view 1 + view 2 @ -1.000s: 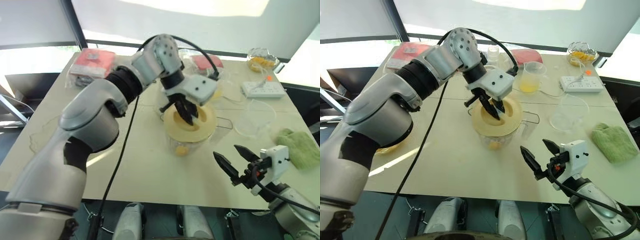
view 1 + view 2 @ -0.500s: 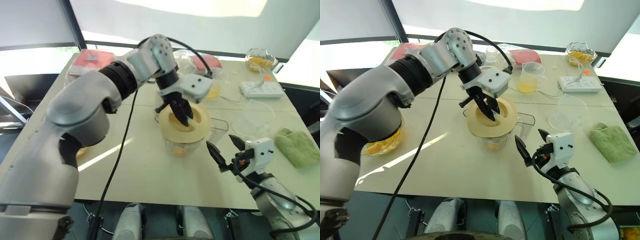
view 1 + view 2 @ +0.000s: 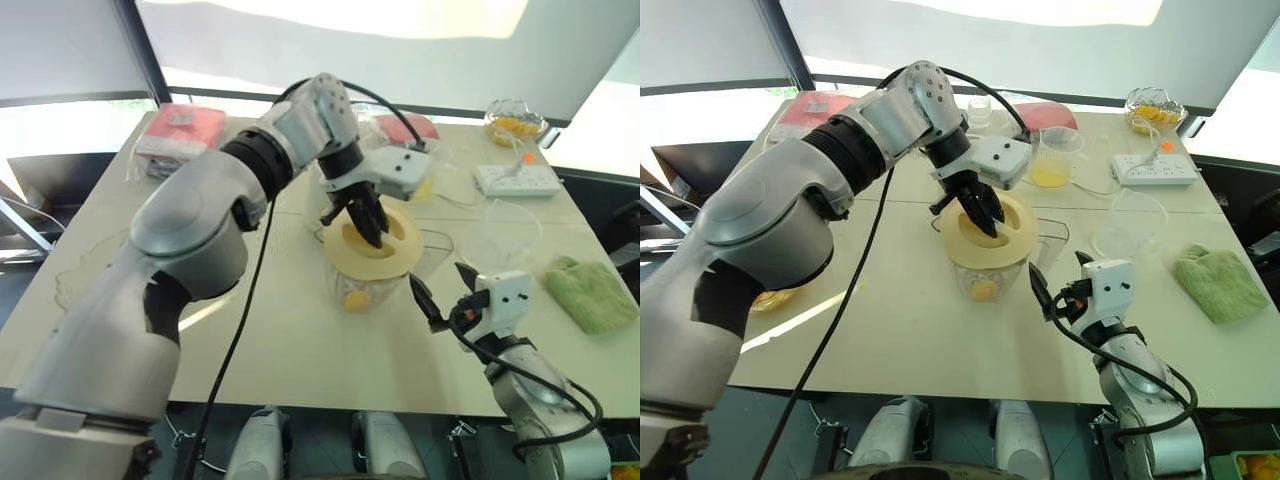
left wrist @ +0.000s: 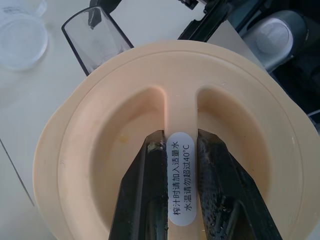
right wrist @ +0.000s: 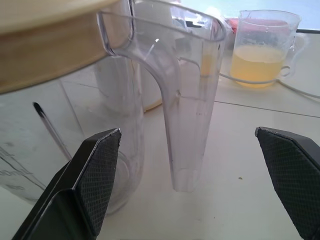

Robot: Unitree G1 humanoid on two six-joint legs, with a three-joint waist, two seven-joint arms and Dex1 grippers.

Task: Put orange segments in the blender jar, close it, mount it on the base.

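Pinching the centre rib of the cream lid (image 4: 170, 130), the left gripper (image 3: 366, 222) fingers (image 4: 145, 200) press it onto the blender jar (image 3: 985, 270) mid-desk (image 3: 890, 330). Orange segments (image 3: 983, 290) lie inside. Right gripper (image 5: 200, 165) fingers spread wide, level, straddling the jar's handle (image 5: 190, 115) without touching.

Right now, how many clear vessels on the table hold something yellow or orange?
3, perhaps more. The blender jar mid-table has orange pieces at its bottom; a beaker of yellow juice stands behind it; a glass bowl of fruit sits at the far right corner.
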